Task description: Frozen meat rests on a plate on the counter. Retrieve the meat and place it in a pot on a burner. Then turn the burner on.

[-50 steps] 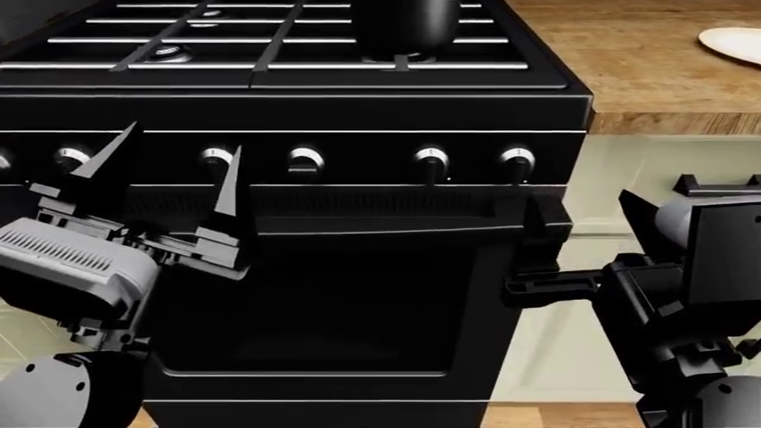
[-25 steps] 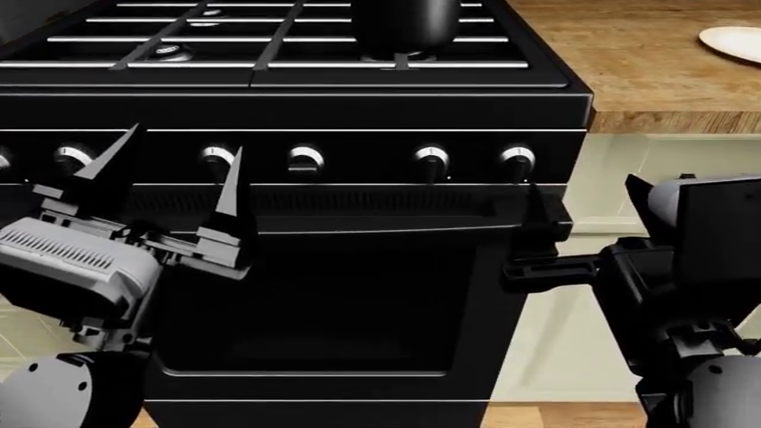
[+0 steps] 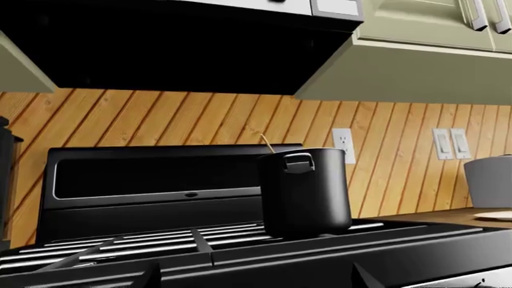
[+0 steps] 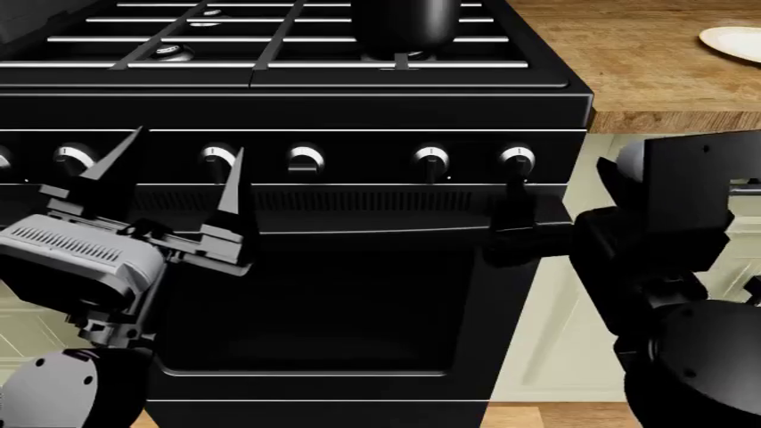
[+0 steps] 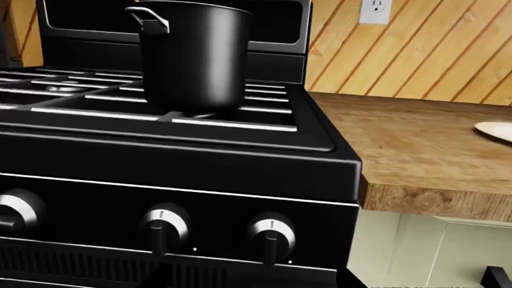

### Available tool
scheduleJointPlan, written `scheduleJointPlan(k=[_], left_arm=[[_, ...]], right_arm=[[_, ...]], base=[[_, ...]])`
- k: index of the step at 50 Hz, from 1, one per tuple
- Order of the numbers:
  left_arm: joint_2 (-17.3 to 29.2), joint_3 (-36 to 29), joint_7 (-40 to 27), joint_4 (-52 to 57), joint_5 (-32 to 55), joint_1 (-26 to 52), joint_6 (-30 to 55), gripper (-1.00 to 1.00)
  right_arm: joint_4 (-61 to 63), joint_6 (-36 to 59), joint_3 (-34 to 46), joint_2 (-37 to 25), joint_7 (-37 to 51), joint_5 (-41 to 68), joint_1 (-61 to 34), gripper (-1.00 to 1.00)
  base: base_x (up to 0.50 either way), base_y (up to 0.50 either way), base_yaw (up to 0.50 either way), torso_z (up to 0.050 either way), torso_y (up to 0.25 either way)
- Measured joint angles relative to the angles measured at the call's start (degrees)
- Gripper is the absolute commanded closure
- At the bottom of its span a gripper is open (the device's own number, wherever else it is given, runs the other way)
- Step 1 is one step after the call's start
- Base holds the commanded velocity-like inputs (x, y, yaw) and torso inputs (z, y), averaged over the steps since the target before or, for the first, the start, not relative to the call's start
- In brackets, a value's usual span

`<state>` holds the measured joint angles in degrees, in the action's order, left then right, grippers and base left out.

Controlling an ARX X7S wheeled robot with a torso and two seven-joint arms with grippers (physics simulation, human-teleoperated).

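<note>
Right end effector [image 4: 514, 234] has moved closer to knobs.

pot [image 5: 196, 54] on stove [image 4: 356, 98] — plate [image 4: 732, 42] right

The right gripper [image 4: 514, 209] has shifted left and up toward the stove's rightmost knob [image 4: 516, 160].

Pot [image 5: 196, 54]: black.
Stove [image 4: 321, 267]: black, silvery knobs.
Worktop [image 5: 416, 150]: brown wood grain.
Plate [image 4: 732, 40]: white.
Wall [image 3: 200, 120]: diagonal orange-brown planks.
</note>
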<state>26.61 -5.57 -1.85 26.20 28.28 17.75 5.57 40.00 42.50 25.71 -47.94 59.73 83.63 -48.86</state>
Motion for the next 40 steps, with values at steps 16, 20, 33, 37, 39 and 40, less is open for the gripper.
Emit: scheduleJointPlan(k=[16, 20, 33, 37, 39, 40], left_arm=[[-0.14, -0.50, -0.02, -1.09, -0.45, 0.20, -0.25, -1.00], [-0.17, -0.58, -0.01, -1.36, -0.47, 0.24, -0.31, -1.00], [-0.18, -0.75, -0.11, -1.89, -0.47, 0.38, -0.35, -1.00], [-0.18, -0.80, -0.11, -2.04, -0.42, 0.42, -0.38, -1.00], [-0.19, -0.82, -0.09, -2.10, -0.37, 0.43, -0.43, -1.00], [-0.20, -0.81, -0.09, -2.13, -0.35, 0.45, -0.46, -1.00]], right_arm=[[-6.19, 1.88, 1.66, 2.41, -0.36, 0.08, -3.69, -1.00], [-7.64, 2.18, 2.07, 3.06, -0.54, -0.21, -4.37, -1.00], [-11.32, 3.00, 3.32, 4.81, -1.30, -0.79, -5.91, -1.00], [-12.41, 3.21, 3.68, 5.26, -1.54, -1.02, -6.27, -1.00], [-12.95, 3.35, 3.90, 5.48, -1.71, -1.22, -6.50, -1.00], [-13.23, 3.43, 4.02, 5.59, -1.82, -1.33, -6.62, -1.00]], base=[[0.00, 0.00, 0.00, 0.000, 0.000], [0.00, 0.00, 0.00, 0.000, 0.000], [0.00, 0.00, 0.00, 0.000, 0.000], [0.00, 0.00, 0.00, 0.000, 0.000], [0.00, 0.00, 0.00, 0.000, 0.000], [0.00, 0.00, 0.00, 0.000, 0.000]])
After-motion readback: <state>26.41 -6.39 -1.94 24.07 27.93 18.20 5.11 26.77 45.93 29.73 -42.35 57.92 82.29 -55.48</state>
